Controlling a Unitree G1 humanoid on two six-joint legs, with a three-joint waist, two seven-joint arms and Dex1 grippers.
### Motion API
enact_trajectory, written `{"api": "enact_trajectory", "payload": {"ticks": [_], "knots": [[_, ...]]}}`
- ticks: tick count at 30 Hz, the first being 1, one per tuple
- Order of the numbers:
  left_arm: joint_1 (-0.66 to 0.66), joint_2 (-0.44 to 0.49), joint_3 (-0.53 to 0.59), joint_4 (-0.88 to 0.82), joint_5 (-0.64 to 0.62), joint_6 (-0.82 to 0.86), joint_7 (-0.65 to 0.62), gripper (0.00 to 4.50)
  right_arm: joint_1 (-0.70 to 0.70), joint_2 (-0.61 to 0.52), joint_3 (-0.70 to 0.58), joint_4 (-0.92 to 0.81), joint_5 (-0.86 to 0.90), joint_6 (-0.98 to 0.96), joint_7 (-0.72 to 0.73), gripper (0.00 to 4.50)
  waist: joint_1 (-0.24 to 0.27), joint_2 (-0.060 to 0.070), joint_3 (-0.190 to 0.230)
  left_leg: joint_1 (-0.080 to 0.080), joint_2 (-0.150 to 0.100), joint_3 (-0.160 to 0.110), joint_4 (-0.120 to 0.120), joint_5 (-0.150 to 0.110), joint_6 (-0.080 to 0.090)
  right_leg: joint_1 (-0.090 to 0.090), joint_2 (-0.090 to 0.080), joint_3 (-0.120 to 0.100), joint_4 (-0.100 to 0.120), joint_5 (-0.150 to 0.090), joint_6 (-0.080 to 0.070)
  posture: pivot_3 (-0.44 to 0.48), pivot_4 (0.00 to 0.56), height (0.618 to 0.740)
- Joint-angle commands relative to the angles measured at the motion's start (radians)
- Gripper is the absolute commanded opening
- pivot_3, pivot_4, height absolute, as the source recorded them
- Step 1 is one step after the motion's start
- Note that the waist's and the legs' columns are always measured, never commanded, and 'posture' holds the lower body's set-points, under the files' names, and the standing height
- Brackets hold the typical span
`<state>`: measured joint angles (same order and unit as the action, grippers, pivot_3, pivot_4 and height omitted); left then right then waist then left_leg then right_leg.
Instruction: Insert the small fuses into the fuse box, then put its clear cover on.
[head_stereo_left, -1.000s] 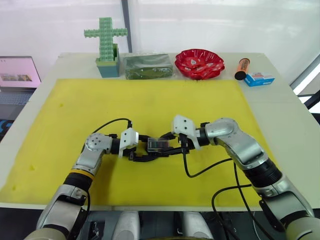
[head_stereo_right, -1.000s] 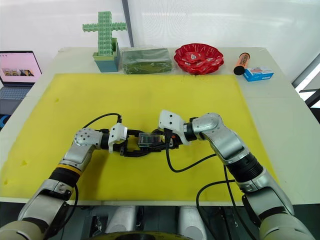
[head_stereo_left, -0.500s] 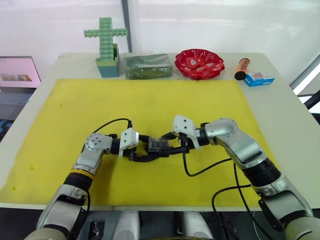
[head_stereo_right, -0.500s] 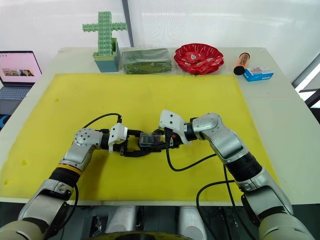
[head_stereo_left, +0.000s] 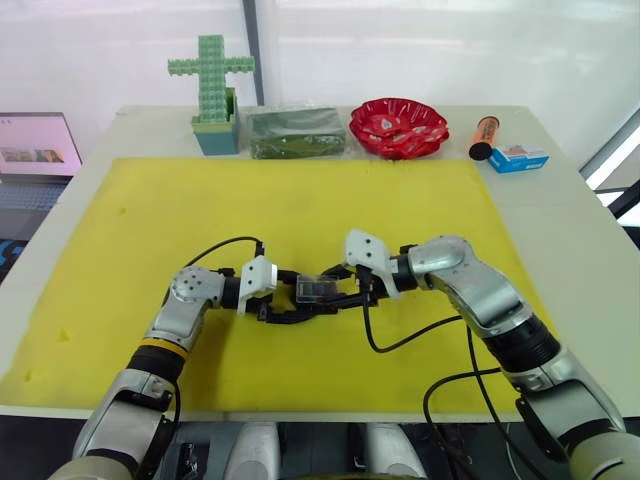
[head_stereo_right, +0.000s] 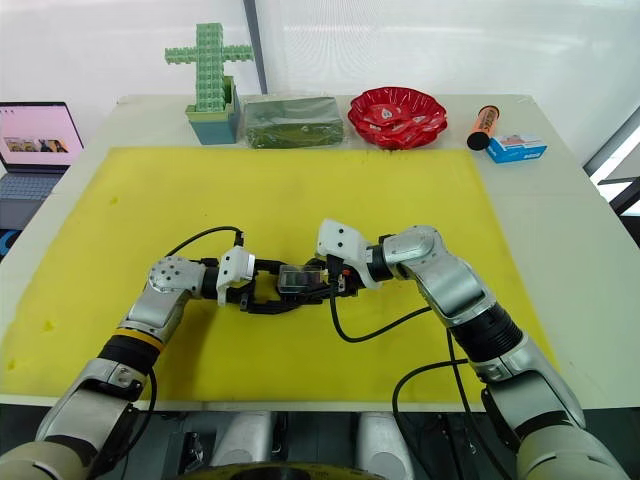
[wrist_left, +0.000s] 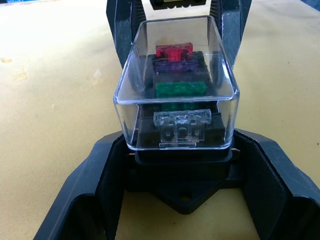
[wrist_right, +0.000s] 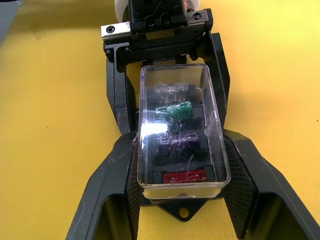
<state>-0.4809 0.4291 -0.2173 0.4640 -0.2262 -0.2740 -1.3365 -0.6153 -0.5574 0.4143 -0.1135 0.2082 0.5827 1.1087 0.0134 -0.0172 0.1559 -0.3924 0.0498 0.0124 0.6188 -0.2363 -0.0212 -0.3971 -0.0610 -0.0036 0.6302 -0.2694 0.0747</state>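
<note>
The black fuse box (wrist_left: 182, 159) sits mid-mat with the clear cover (wrist_left: 177, 32) over it. Under the cover, the small fuses stand in a row: red (wrist_left: 173, 51), purplish (wrist_left: 175, 66), green (wrist_left: 180, 89) and grey (wrist_left: 182, 118). My left gripper (head_stereo_left: 305, 300) reaches in from the left, its fingers (wrist_left: 107, 165) closed against the box's base. My right gripper (wrist_right: 182, 150) comes from the opposite side, its fingers (wrist_right: 127, 165) pressed on the cover's (wrist_right: 182, 125) long sides. The two grippers face each other with their fingers overlapping around the box (head_stereo_left: 315, 290).
The yellow mat (head_stereo_left: 300, 200) covers most of the table. Along the back edge stand a green cross-shaped block in a teal pot (head_stereo_left: 212, 90), a dark green box (head_stereo_left: 295, 133), a red bowl (head_stereo_left: 397, 126), an orange tube (head_stereo_left: 484, 137) and a blue-white carton (head_stereo_left: 518, 158). A laptop (head_stereo_left: 35, 145) sits far left.
</note>
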Motion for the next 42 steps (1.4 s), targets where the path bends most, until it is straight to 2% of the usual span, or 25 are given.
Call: {"api": "enact_trajectory", "payload": {"ticks": [1,4,12,17,21,22,24,34,39,41,42], "knots": [[0.004,-0.003,-0.001,-0.007,0.012,-0.006,0.003,2.82,-0.006,0.004,-0.017,-0.021,0.009,-0.002,0.002,3.42,0.0,0.0,0.0,0.0,0.0,0.0,0.0,0.0,0.0,0.0,0.0,0.0,0.0,0.0,0.0,0.0,0.15,0.74],[0.004,-0.002,-0.001,-0.008,0.012,-0.005,0.002,2.82,-0.01,0.003,-0.032,-0.025,0.021,0.007,0.002,4.47,0.0,0.0,0.0,0.0,0.0,0.0,0.0,0.0,0.0,0.0,0.0,0.0,0.0,0.0,0.0,0.0,0.15,0.74],[0.002,-0.003,-0.001,-0.006,0.011,-0.005,0.001,2.82,-0.023,0.0,-0.078,-0.058,0.056,0.021,0.005,4.47,0.0,0.0,0.0,0.0,0.0,0.0,0.0,0.0,0.0,0.0,0.0,0.0,0.0,0.0,0.0,0.0,0.15,0.74],[0.002,-0.002,0.0,-0.003,0.01,-0.008,-0.002,2.82,-0.064,-0.019,-0.175,-0.109,0.147,0.066,0.019,4.47,0.0,0.0,0.0,0.0,0.0,0.0,0.0,0.0,0.0,0.0,0.0,0.0,0.0,0.0,0.0,0.0,0.15,0.74],[-0.001,-0.002,0.001,0.001,0.011,-0.01,-0.002,2.82,-0.085,0.033,-0.264,-0.106,0.232,0.043,-0.002,4.47,0.0,0.0,0.0,0.0,0.0,0.0,0.0,0.0,0.0,0.0,0.0,0.0,0.0,0.0,0.0,0.0,0.15,0.74],[-0.001,-0.002,0.001,0.001,0.011,-0.01,-0.002,2.82,-0.08,0.037,-0.268,-0.113,0.249,0.039,0.011,4.09,0.0,0.0,0.0,0.0,0.0,0.0,0.0,0.0,0.0,0.0,0.0,0.0,0.0,0.0,0.0,0.0,0.15,0.74],[0.001,-0.003,0.0,-0.002,0.01,-0.009,-0.001,2.82,-0.068,0.047,-0.264,-0.123,0.254,0.021,0.012,3.59,0.0,0.0,0.0,0.0,0.0,0.0,0.0,0.0,0.0,0.0,0.0,0.0,0.0,0.0,0.0,0.0,0.15,0.74],[0.005,-0.001,-0.001,-0.008,0.01,-0.008,-0.004,2.82,-0.057,0.057,-0.225,-0.117,0.235,-0.027,-0.003,0.02,0.0,0.0,0.0,0.0,0.0,0.0,0.0,0.0,0.0,0.0,0.0,0.0,0.0,0.0,0.0,0.0,0.15,0.74],[0.011,0.0,0.0,-0.018,0.008,-0.005,-0.003,2.82,-0.046,0.075,-0.201,-0.109,0.226,-0.036,-0.016,0.02,-0.001,0.0,0.0,0.0,0.0,0.0,0.0,0.0,0.0,0.0,0.0,0.0,0.0,0.0,0.0,0.0,0.15,0.74],[0.014,-0.001,0.0,-0.024,0.007,-0.001,0.001,2.82,-0.004,0.085,-0.129,-0.057,0.172,-0.058,-0.021,0.02,-0.001,0.0,0.0,0.0,0.0,0.0,0.0,0.0,0.0,0.0,0.0,0.0,0.0,0.0,0.0,0.0,0.15,0.74],[0.016,-0.002,-0.001,-0.027,0.006,0.0,0.001,2.82,0.031,0.091,-0.065,0.039,0.108,-0.097,-0.024,0.02,-0.001,-0.002,-0.001,0.0,0.0,0.0,0.0,0.0,0.0,0.0,0.0,0.0,0.0,0.0,0.0,0.0,0.15,0.74]]}}
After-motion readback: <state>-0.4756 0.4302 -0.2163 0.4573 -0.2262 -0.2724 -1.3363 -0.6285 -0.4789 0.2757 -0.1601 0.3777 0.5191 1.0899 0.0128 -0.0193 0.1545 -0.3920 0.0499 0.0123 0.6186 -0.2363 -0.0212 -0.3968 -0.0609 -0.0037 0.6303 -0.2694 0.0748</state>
